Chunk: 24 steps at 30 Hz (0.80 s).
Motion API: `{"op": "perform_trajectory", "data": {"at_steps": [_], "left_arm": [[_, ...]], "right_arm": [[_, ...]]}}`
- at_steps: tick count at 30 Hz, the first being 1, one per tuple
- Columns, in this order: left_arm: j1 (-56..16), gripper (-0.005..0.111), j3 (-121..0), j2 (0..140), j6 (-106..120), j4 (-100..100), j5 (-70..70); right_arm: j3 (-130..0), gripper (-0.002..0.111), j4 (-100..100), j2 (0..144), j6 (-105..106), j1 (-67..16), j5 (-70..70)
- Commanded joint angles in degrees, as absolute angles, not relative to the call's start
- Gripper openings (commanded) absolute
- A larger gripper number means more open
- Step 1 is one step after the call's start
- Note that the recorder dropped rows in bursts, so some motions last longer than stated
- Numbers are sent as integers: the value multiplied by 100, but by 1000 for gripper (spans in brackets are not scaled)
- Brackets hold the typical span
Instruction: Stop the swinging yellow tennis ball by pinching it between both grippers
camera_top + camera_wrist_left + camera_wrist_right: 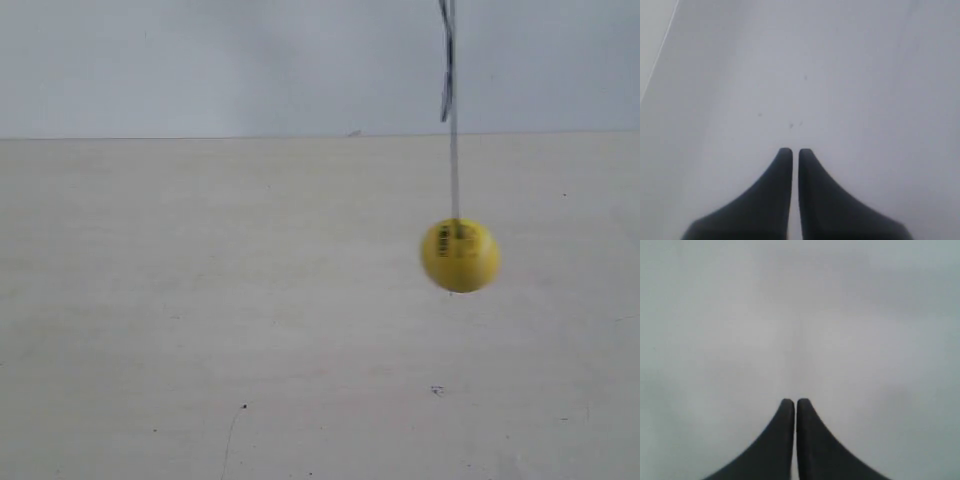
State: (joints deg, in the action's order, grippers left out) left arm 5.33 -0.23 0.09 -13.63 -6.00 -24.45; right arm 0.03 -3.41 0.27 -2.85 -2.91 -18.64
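Ball: the ball hangs in the air at the right of the exterior view, above the table and touching nothing but its string; black print shows near its top
String: the string runs almost straight up from the ball and out of the top of the picture, in front of the wall
Left gripper: the left gripper has its jaws pressed together, only a hairline of light between the tips, and nothing held
Right gripper: the right gripper is the same, tips drawn together and holding nothing
Why held so: probably because the pinch is made between the two grippers, not inside one; joined jaws give each arm one firm tip to press against a side of the ball
Exterior view alone shows: the ball, its string and where they hang; no arm or gripper appears in it
Wrist views alone show: how the jaws stand; each looks out on a plain pale surface, the left one with a few faint specks, and neither sees the ball
Stage: judging by that, both grippers are well apart from the ball and the closing-in from either side is not yet begun
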Motion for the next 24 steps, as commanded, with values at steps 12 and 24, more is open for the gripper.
{"op": "perform_trajectory", "data": {"at_steps": [12, 24], "left_arm": [[545, 5, -1409, 1736, -6870, 4336, -3640], [406, 5, -2195, 5735, -6443, 6356, -5978]], "right_arm": [[-666, 0, -3015, 1046, -4612, -254, -2420], [-1129, 0, -5031, 5433, -4471, -300, -5136]]}}
